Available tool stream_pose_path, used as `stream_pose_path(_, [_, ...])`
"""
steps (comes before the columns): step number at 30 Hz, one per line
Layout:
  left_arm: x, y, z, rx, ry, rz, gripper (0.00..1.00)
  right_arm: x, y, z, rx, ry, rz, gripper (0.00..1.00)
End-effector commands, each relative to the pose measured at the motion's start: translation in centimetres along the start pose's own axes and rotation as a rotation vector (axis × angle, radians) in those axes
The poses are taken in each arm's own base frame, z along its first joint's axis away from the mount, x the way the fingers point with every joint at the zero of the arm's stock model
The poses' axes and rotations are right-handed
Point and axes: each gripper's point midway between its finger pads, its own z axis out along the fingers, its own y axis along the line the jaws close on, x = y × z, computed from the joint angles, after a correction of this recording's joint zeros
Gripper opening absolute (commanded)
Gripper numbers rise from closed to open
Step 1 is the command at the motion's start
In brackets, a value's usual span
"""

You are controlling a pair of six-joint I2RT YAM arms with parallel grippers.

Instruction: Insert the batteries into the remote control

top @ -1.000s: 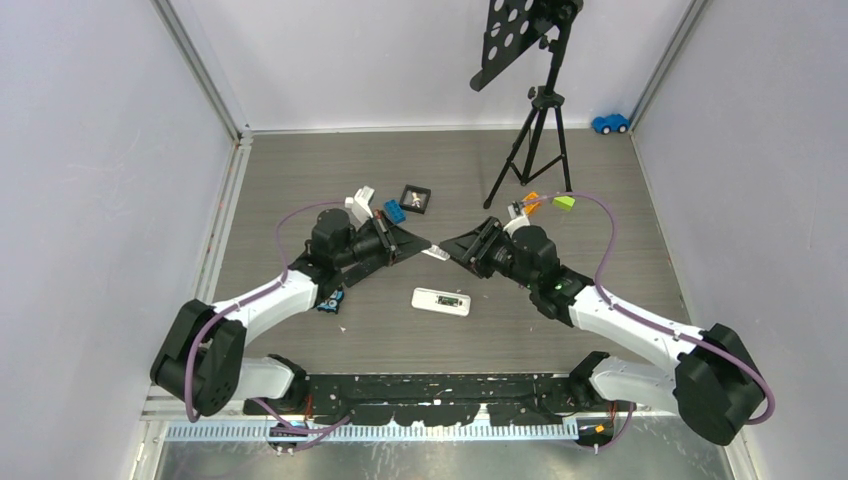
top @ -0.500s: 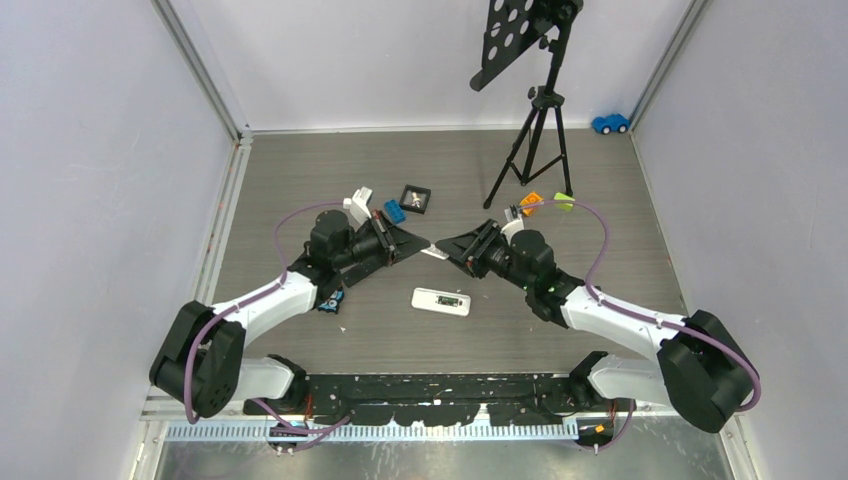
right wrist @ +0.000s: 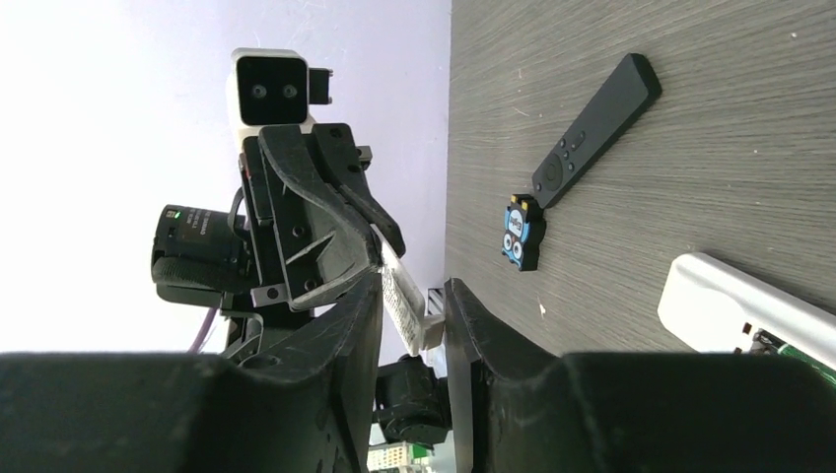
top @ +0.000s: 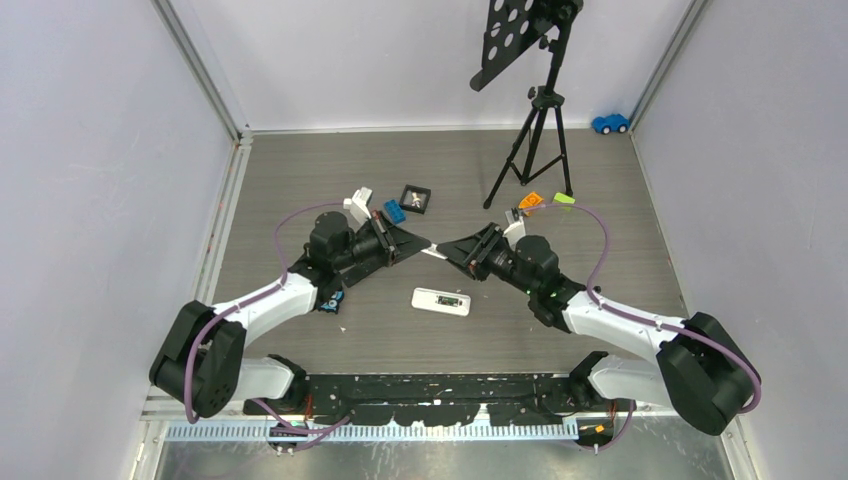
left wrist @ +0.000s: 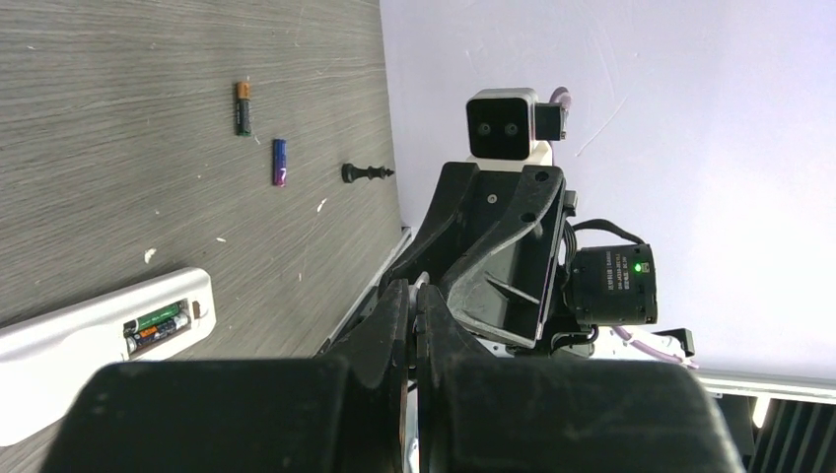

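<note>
The white remote control lies face down on the table between the arms. Its open bay holds a green and an orange battery. Two loose batteries, one dark and one purple-blue, lie further off. Above the table my left gripper is shut on one end of a thin white battery cover. My right gripper meets it tip to tip, and its jaws are closing on the cover's other end. In the wrist views, the left gripper and the right gripper face each other.
A black chess piece lies near the loose batteries. A black remote and a blue owl block sit by the left arm. At the back are a tripod, a blue toy car, a black frame and small coloured pieces.
The right arm has slid slightly left, and its jaws have narrowed onto the white cover. The left arm has stayed still.
</note>
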Motion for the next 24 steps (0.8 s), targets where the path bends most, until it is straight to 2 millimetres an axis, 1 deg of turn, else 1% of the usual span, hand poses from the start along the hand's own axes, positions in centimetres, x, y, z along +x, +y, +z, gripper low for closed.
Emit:
stream_pose_path(1, [-0.3, -0.6, 0.1, 0.04, -0.018, 0.016, 0.0, 0.1, 4.7, -1.1, -0.186, 0.009, -0.053, 0.33])
stream_pose_path(2, [-0.3, -0.6, 0.1, 0.04, -0.017, 0.015, 0.0, 0.1, 4.8, -1.1, -0.187, 0.009, -0.056, 0.29])
stream_pose_path(4, [-0.2, -0.6, 0.2, 0.045, -0.013, 0.018, 0.0, 0.1, 4.6, -1.1, -0.175, 0.01, -0.057, 0.16])
stream_pose_path(5, [-0.3, -0.6, 0.2, 0.046, -0.013, 0.022, 0.0, 0.2, 4.5, -1.1, -0.17, 0.011, -0.057, 0.11])
stream_pose_path(7, [-0.2, -0.3, 0.2, 0.038, -0.012, 0.032, 0.05, 0.1, 3.8, -0.9, -0.136, 0.009, -0.06, 0.02])
stream_pose_path(8, [-0.2, -0.1, 0.1, 0.03, -0.013, 0.038, 0.09, 0.1, 3.3, -0.9, -0.114, 0.006, -0.065, 0.01])
stream_pose_path(10, [-0.2, 0.7, 0.0, 0.005, -0.015, 0.048, 0.21, -0.1, 2.6, -1.0, -0.077, -0.003, -0.072, 0.0])
stream_pose_path(13, [-0.3, 2.0, -0.5, -0.034, -0.019, 0.076, 0.46, -0.5, 1.2, -1.3, -0.004, -0.015, -0.081, 0.0])
stream_pose_path(15, [-0.2, 3.3, -1.0, -0.087, -0.012, 0.104, 0.57, -0.5, 0.2, -1.5, 0.061, -0.007, -0.102, 0.0])
stream_pose_path(16, [-0.2, 4.1, -1.2, -0.119, -0.009, 0.124, 0.61, -0.3, -0.4, -1.7, 0.094, 0.004, -0.115, 0.0])
stream_pose_path(17, [0.0, 5.5, -1.6, -0.181, -0.005, 0.142, 0.63, -0.1, -1.1, -1.9, 0.128, 0.02, -0.128, 0.0])
stream_pose_path(19, [0.1, 7.0, -2.4, -0.257, -0.002, 0.175, 0.68, 0.5, -2.9, -2.3, 0.207, 0.058, -0.158, 0.0])
stream_pose_path(22, [0.3, 9.0, -3.6, -0.366, 0.003, 0.217, 0.71, 1.6, -5.6, -2.8, 0.294, 0.126, -0.177, 0.0])
stream_pose_path(24, [0.4, 10.1, -4.4, -0.424, 0.001, 0.236, 0.7, 2.3, -6.9, -2.8, 0.32, 0.166, -0.169, 0.0])
